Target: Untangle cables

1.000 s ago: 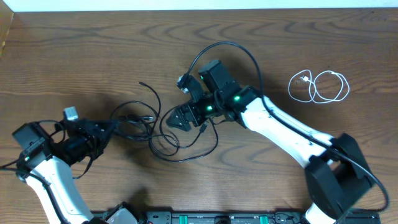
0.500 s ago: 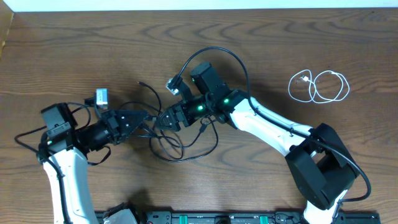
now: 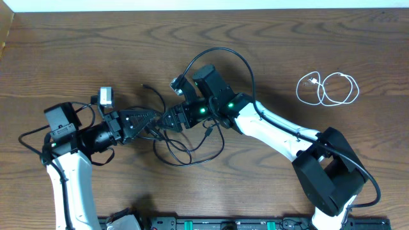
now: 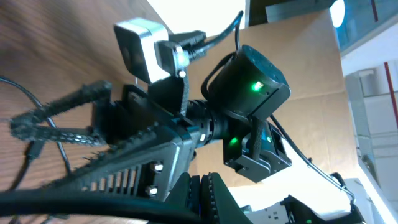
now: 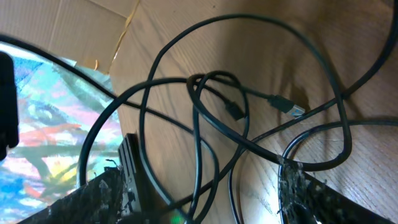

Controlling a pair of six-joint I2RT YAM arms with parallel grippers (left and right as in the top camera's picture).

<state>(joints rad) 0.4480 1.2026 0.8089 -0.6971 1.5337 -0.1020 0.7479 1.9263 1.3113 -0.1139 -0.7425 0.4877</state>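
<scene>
A loose tangle of black cables lies mid-table, with one end running off to the upper left. My right gripper is over the tangle's upper left part and is open. In the right wrist view its fingers stand wide apart around several strands, near a plug. My left gripper points right, tip to tip with the right one. Its jaws are pressed shut, and a black cable crosses in front of them. The white cable lies coiled at the far right.
The right arm stretches across the table's middle from the lower right. The left arm rises from the lower left. The right wrist camera sits close in front of the left gripper.
The left arm swung up and right until its shut gripper reached the tangle. The right gripper moved left to meet it, and its jaws narrowed slightly.
</scene>
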